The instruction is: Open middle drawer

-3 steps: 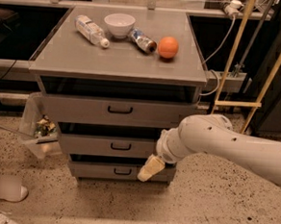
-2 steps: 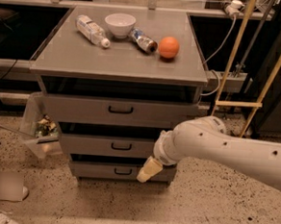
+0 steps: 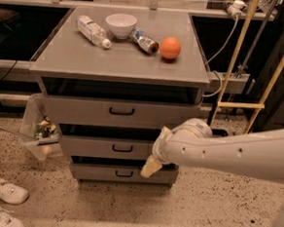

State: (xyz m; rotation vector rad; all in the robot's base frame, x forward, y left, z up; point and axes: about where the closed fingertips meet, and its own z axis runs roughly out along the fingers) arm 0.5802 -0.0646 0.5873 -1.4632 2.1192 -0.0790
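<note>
Right of handle (image 3: 122, 148) on middle drawer (image 3: 88, 147), gripper (image 3: 151, 167) hangs low before lowest drawer (image 3: 91, 172); open/shut state: can't tell. Arm (image 3: 227, 153) enters fr. right.

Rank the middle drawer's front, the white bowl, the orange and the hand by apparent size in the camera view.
1. middle drawer, its front widest by far.
2. white bowl.
3. orange and hand, hanging just below the drawer's right end: alike, and the hand is nearer the camera, so unranked.
</note>
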